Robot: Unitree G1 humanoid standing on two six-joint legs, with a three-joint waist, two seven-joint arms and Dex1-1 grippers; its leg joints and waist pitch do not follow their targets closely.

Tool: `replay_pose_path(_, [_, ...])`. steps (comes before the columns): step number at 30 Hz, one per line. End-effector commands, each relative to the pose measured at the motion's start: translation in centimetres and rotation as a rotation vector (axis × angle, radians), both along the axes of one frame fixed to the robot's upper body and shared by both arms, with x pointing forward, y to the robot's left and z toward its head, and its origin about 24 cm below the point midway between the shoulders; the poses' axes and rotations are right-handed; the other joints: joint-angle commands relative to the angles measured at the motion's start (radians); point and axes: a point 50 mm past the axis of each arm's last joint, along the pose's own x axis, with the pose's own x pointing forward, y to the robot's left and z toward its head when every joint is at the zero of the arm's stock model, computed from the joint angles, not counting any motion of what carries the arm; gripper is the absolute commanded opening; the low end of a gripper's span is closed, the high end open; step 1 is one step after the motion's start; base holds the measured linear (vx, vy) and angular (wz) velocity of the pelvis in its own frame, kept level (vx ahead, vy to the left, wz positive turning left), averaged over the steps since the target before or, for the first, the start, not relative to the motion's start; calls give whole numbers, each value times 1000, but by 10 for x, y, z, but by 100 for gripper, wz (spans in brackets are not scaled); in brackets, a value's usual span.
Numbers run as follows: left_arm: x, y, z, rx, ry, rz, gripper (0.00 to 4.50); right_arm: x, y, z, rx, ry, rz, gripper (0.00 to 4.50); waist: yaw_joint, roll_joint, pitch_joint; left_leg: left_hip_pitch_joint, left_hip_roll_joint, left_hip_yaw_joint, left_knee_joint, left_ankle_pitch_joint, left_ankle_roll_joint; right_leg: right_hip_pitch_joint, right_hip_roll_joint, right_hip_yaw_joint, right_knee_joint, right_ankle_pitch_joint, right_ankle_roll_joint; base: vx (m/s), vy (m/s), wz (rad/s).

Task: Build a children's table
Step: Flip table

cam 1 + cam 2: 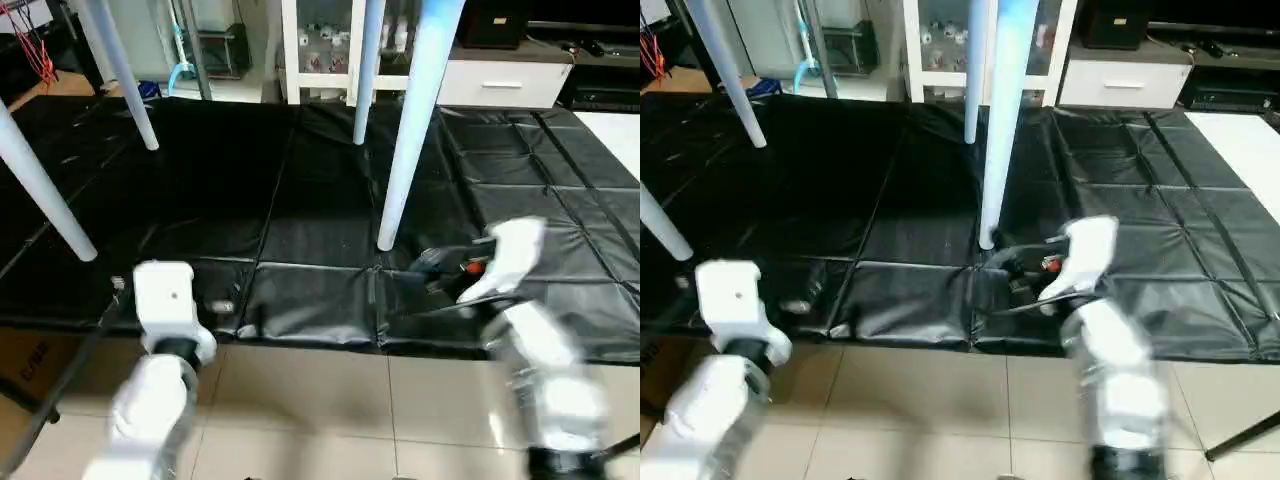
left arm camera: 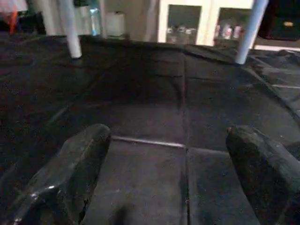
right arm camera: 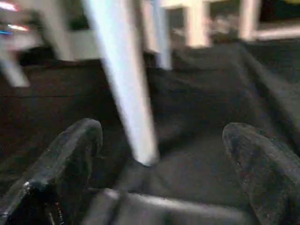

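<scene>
Now the children's table (image 1: 412,120) stands on its four legs over the black mat, its nearest leg (image 3: 124,89) just ahead of the spread, empty right gripper (image 3: 159,154); being light, stiff, smooth plastic, it is best gripped low.

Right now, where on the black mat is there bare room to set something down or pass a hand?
The black mat lies bare in the wide patch bounded by the four table legs, between the near right leg and the near left leg. The mat's right side, toward the drawer unit, is also free. It is crowded by the near right leg's foot, where the right gripper sits.
</scene>
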Motion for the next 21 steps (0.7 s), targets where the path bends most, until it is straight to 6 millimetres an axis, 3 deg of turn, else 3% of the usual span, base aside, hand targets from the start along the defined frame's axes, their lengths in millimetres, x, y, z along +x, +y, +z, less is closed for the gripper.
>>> replay_pose_path(1, [0, 1, 6, 21, -56, 10, 450, -2, 8, -1, 11, 26, 38, 446, -6, -9, -44, 21, 83, -72, -127, -451, -90, 12, -52, 36, -91, -475, -46, 0, 0, 0])
replay_pose_path(5, [-2, -7, 3, 63, -27, -47, 450, -7, 25, -6, -63, 10, 209, 446, -4, -7, -44, 23, 88, -69, -130, -446, -96, 15, -55, 39, -85, -395, -65, 0, 0, 0])
replay_pose_path(6, [-2, -9, 1, 88, -24, -63, 450, -7, 27, -7, -82, 3, 226, 446, -4, -11, -45, 24, 88, -66, -129, -435, -94, 14, -56, 42, -86, -378, -71, 0, 0, 0])
replay_pose_path(8, [-3, -10, -2, 126, -27, -72, 450, -8, 31, -8, -114, -7, 240, 446, -4, -8, -46, 19, 89, -67, -131, -407, -92, 19, -58, 43, -80, -340, -84, 0, 0, 0])
replay_pose_path(10, [-3, -8, -4, 119, -29, -40, 450, -9, 35, -11, -141, -6, 257, 446, -2, -13, -49, 24, 90, -62, -128, -375, -90, 20, -57, 45, -77, -278, -102, 0, 0, 0])
replay_pose_path(13, [-3, -4, -11, 128, -19, -15, 450, -12, 37, -16, -128, 15, 252, 446, 4, -7, -51, 26, 89, -57, -127, -359, -83, 20, -54, 47, -74, -245, -119, 0, 0, 0])
replay_pose_path(15, [-3, -2, -16, 165, -8, -18, 450, -13, 39, -18, -127, 16, 259, 446, 7, -8, -54, 29, 88, -56, -125, -363, -82, 17, -52, 48, -76, -240, -116, 0, 0, 0])
replay_pose_path(21, [-1, 3, -16, 91, -19, 33, 450, -9, 40, -22, -127, 20, 237, 446, 17, -9, -61, 22, 90, -53, -122, -273, -59, 28, -57, 47, -64, -128, -167, 0, 0, 0])
